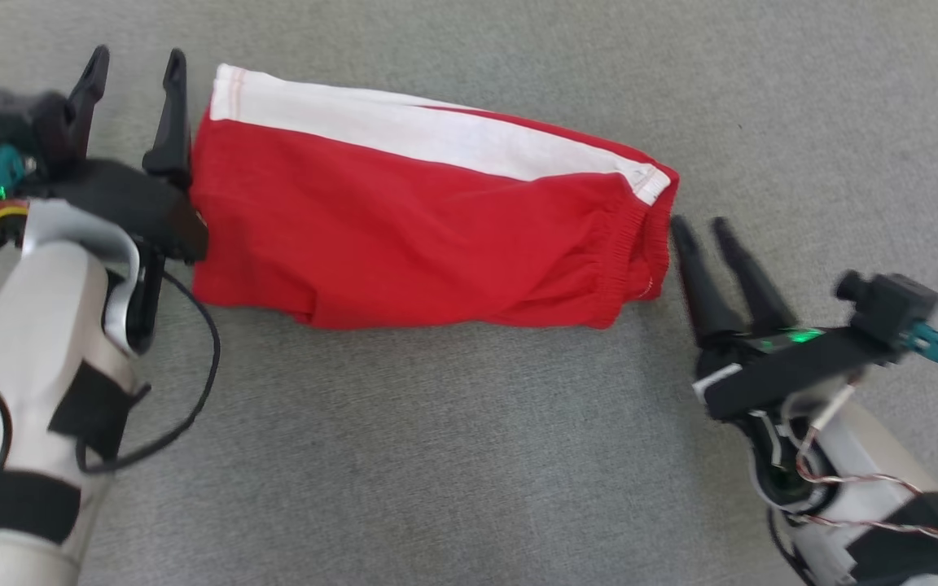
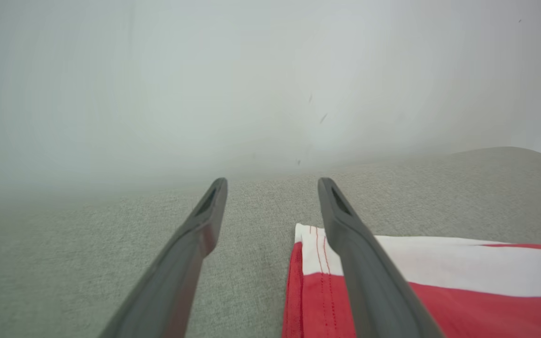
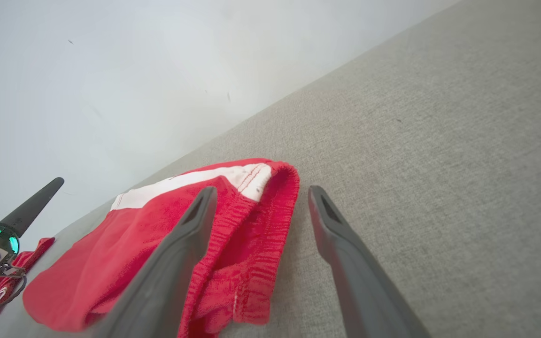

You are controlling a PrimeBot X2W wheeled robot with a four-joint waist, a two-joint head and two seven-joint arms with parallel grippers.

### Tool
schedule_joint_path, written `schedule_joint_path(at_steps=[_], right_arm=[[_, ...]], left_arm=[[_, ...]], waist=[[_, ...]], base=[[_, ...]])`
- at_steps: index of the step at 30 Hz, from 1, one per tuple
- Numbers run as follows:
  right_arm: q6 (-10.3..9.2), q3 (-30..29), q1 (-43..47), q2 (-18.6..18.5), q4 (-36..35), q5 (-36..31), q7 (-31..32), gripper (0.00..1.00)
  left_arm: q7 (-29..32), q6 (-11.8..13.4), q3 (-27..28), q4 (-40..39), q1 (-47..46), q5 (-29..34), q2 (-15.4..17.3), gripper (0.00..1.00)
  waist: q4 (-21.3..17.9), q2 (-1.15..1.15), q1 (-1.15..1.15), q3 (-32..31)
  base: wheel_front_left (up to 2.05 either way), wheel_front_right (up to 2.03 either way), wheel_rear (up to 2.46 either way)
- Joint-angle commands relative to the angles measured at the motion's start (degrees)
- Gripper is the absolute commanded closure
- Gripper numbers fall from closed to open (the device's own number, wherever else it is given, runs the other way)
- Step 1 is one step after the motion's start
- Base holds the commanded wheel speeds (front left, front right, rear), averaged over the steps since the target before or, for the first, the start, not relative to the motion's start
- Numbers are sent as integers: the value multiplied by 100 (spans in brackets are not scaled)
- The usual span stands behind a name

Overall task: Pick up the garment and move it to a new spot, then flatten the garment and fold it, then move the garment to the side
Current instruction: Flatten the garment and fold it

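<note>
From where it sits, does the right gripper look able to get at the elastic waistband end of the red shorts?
Probably yes: the right gripper, jaws open, sits just beside the waistband of the red shorts, with nothing between them.

The worktop (image 1: 469, 456) is covered in grey woven fabric. In the left wrist view, a pale wall (image 2: 204, 84) borders it at 12 o'clock, bearing small dark specks (image 2: 323, 117).
</note>
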Motion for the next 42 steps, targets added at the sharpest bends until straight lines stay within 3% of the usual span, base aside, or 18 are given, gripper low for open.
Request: schedule_joint_path(at_steps=[1,10,21,31,42], right_arm=[[-2,-45,87,-28,-37,-51,-35,0],[-2,-1041,866,47,-659,-1536,-42,0],[-2,-1694,1607,323,-1016,-2632,178,0],[-2,-1940,2324,391,-1436,-3324,444,0],[-2,-1988,2734,488,-1799,-3622,742,0]], left_arm=[[-47,27,14,-46,147,-12,26,0],[-211,693,206,-1916,1691,81,230,0],[-229,1525,224,-3539,3579,330,415,0],[9,1938,-9,-4209,4569,574,566,0],[157,2024,-43,-4315,4804,519,644,0]], waist=[[101,0,0,-102],[405,0,0,-417],[591,0,0,-877],[657,0,0,-1308],[644,0,0,-1475]], base=[[0,0,0],[0,0,0],[0,0,0],[0,0,0],[0,0,0]])
